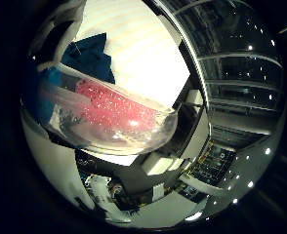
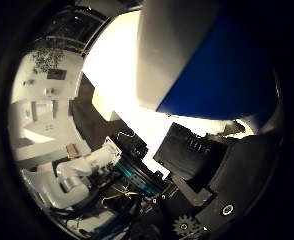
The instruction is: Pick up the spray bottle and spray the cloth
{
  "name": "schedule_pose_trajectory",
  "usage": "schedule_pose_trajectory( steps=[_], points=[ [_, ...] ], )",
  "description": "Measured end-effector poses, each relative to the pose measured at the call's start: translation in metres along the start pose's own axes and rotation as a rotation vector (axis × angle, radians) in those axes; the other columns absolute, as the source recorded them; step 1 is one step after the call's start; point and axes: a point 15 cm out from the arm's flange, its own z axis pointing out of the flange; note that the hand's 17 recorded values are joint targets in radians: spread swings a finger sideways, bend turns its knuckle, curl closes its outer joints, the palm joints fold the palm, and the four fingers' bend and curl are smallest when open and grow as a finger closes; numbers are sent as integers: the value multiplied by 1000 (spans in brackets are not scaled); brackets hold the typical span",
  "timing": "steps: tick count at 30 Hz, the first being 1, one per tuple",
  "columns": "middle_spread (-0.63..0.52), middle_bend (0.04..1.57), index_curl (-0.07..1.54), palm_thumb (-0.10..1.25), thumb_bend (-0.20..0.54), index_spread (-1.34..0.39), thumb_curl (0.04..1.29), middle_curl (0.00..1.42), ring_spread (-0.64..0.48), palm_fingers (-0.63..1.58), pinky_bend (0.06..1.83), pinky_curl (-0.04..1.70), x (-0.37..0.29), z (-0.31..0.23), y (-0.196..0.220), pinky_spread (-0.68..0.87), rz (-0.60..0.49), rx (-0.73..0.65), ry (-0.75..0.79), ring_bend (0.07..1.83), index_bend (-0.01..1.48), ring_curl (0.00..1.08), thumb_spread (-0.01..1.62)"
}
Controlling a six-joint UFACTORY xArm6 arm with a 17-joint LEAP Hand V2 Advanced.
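Bottle body, clear with a red label, fills the left and centre of the little-finger view (image 1: 109, 117), pressed close to the palm. The robot hand (image 2: 207, 170) is clamped on this spray bottle; its white and blue part looms upper right in the thumb view. Blue cloth (image 1: 92, 56) lies on the pale counter (image 1: 143, 53) beyond, upper left

Bottle seen only in parts, close against the palm

The spray bottle (image 1: 109, 117) shows just its clear rounded base and red label in one palm view; its white and blue part shows in the other. The blue cloth (image 1: 92, 56) is partly covered by the bottle. The hand (image 2: 207, 175) shows only dark parts, so its curl cannot be told.
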Motion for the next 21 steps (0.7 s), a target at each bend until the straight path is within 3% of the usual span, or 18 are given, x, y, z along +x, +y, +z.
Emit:
schedule_pose_trajectory(
  steps=[6,21],
  points=[
    [-72,1388,775,1073,-12,-186,631,614,-160,1180,960,1454,-15,-23,-14,-146,20,59,-71,1491,1167,603,1089],
    [-73,1394,786,1082,-10,-185,622,615,-162,1173,978,1448,-82,-79,-58,-143,157,260,-559,1488,1146,608,1108]
  ],
)
